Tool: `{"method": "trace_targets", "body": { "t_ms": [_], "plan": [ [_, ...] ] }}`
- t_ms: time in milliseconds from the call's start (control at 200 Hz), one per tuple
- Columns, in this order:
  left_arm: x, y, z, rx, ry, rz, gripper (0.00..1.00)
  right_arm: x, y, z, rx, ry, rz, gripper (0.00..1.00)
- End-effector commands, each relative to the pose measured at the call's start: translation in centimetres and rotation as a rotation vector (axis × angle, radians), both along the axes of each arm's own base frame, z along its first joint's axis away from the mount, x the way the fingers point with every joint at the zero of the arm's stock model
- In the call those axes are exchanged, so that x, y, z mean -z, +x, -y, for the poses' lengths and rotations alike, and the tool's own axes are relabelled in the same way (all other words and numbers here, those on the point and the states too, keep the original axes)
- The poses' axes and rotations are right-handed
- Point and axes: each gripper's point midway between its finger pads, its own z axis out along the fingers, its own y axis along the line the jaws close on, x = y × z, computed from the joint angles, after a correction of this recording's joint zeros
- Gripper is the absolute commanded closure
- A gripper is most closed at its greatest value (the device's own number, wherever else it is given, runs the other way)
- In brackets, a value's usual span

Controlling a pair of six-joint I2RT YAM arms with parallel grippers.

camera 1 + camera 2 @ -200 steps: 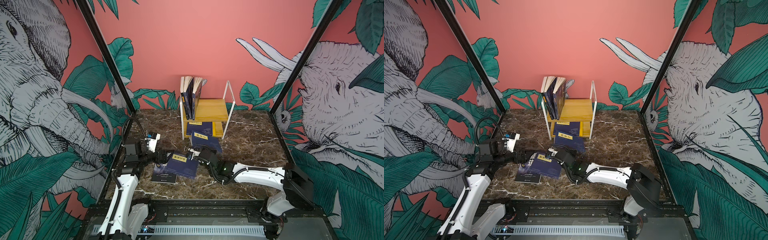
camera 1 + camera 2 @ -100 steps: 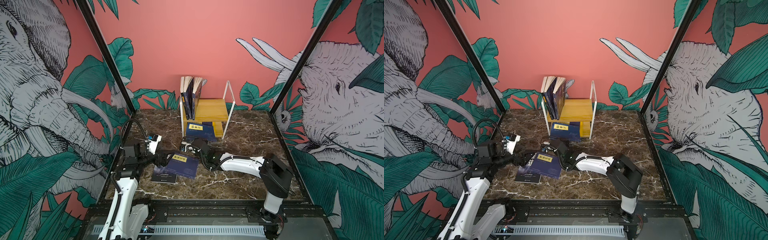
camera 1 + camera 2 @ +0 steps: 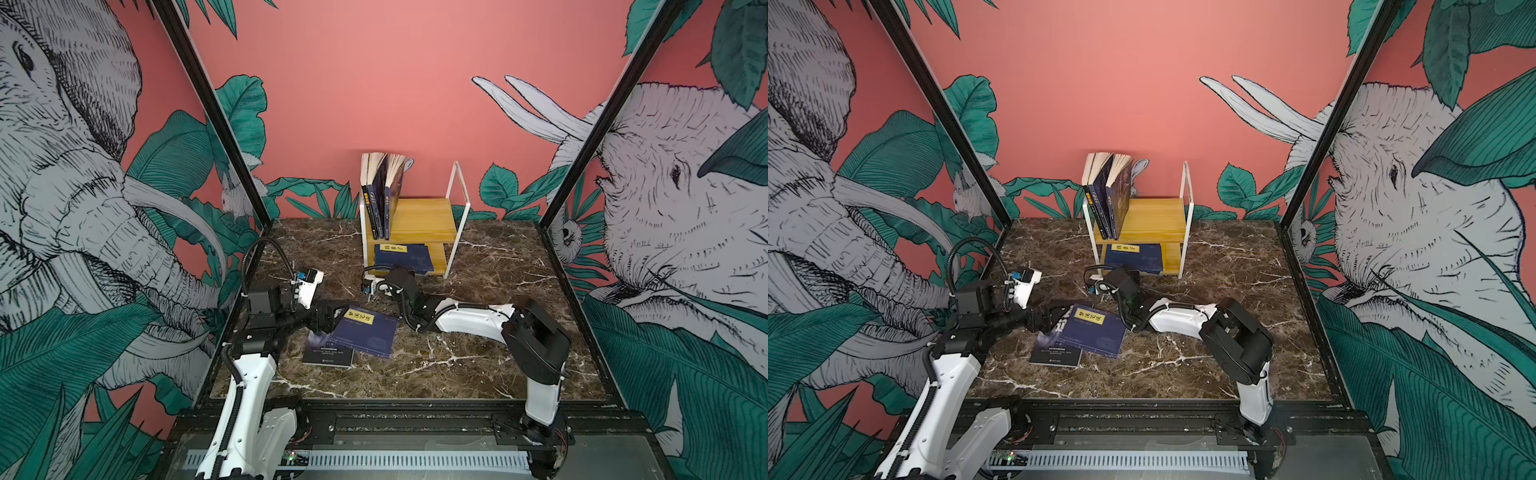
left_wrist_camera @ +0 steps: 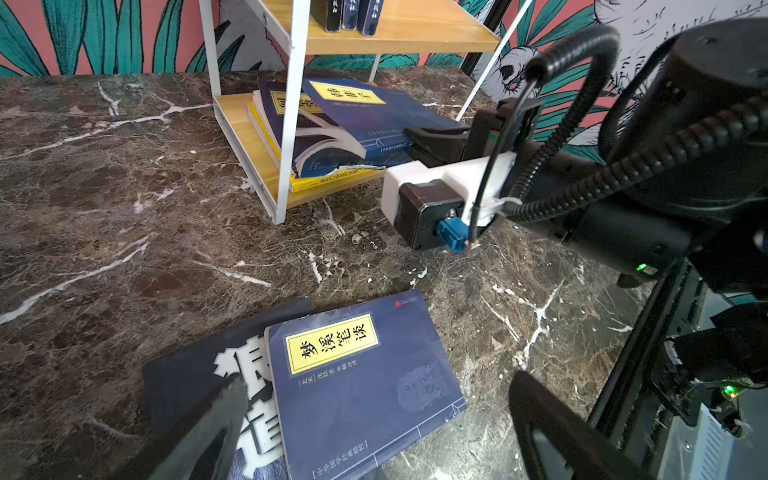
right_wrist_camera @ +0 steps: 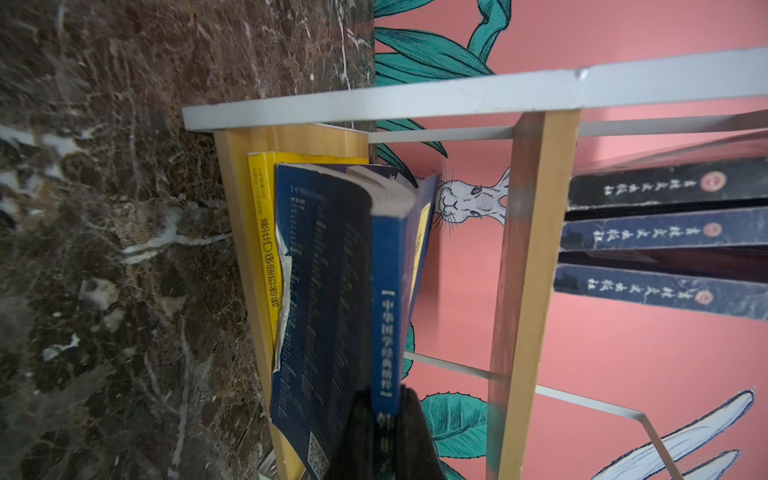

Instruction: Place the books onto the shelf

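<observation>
Table: shelf, navy book, black book

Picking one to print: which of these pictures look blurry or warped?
Right wrist view: turned sideways, right end effector gripping the navy book out of focus, shelf soft. Left wrist view: left end effector blurred, table sharp. Both top views: crisp, frame posts splayed by the wide lens.

Left hand wide, right hand clamped.
</observation>
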Motion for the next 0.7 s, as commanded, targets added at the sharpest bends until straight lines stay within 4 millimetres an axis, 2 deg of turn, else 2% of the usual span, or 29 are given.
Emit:
{"method": "trace_targets", "body": {
  "t_ms": [0, 175, 390, 695],
  "plan": [
    [0.6, -0.3, 0.2, 0.019, 0.013, 0.0, 0.01, -5.1, 0.7, -0.1, 0.012, 0.074, 0.095, 1.0],
    [0.7, -0.3, 0.1, 0.016, 0.018, 0.003, 0.01, -6.2, -0.4, 0.3, -0.02, 0.078, 0.048, 1.0],
    [0.8, -0.1, 0.1, 0.015, 0.012, -0.002, 0.01, -7.8, -0.8, 0.9, -0.023, 0.083, 0.074, 1.0],
    [0.9, -0.2, 0.1, 0.014, 0.018, -0.003, 0.01, -6.2, 1.0, -0.4, -0.007, 0.041, 0.16, 1.0]
  ]
}}
